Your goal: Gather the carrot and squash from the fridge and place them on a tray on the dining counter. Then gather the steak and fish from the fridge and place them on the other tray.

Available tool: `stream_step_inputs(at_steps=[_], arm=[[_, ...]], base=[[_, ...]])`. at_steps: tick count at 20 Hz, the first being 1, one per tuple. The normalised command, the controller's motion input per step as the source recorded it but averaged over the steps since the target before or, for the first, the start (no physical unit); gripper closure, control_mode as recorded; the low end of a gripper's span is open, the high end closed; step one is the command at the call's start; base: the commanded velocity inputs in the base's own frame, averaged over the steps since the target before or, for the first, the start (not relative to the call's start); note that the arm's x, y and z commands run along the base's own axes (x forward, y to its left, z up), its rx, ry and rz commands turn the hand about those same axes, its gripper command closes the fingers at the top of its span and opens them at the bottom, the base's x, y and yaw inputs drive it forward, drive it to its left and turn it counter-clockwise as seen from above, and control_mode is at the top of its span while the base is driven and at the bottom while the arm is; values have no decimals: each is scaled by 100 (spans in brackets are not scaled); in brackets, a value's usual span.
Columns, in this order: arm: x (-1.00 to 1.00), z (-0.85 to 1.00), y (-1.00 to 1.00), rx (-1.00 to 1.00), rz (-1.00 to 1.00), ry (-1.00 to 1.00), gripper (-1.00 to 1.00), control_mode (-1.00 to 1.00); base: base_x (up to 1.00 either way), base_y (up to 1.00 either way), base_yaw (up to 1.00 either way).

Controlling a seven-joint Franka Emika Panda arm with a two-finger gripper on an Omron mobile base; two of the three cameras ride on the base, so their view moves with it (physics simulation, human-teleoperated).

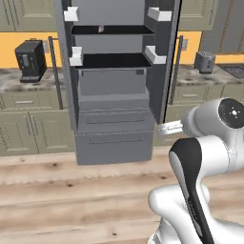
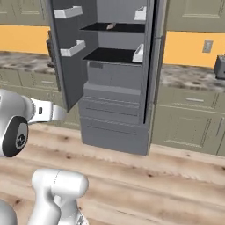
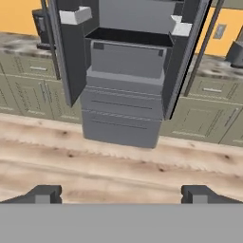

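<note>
The grey fridge (image 1: pixel 114 95) stands with both doors swung open, also seen as the fridge (image 2: pixel 114 88) and the fridge (image 3: pixel 128 80). On its upper black shelf lies one small pale item (image 1: pixel 101 28), the same item (image 2: pixel 111 26); it is too small to identify. Carrot, squash, steak and fish cannot be made out, and the trays are out of view. My gripper (image 3: pixel 121 194) hangs open over the wooden floor, well short of the fridge, with nothing between its fingertips (image 3: pixel 45 193).
The left door (image 1: pixel 64 62) and right door (image 1: pixel 167 57) carry white bins and jut out toward me. A black coffee machine (image 1: pixel 30 60) and a toaster (image 1: pixel 205 62) sit on the counters beside the fridge. Wooden floor (image 1: pixel 71 190) lies in front.
</note>
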Motion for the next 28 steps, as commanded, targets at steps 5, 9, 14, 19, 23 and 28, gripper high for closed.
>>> stream_step_inputs(at_steps=[5, 9, 14, 19, 23, 28], arm=[[0, 0, 0, 0, 0, 0, -100, 100], [0, 0, 0, 0, 0, 0, -100, 100], [0, 0, 0, 0, 0, 0, -100, 100], [0, 0, 0, 0, 0, 0, -100, 100], [0, 0, 0, 0, 0, 0, -100, 100], [0, 0, 0, 0, 0, 0, -100, 100]], base=[[100, 0, 0], [100, 0, -3], [100, 1, -5], [91, 20, -6], [78, 36, -7], [52, 44, -4]])
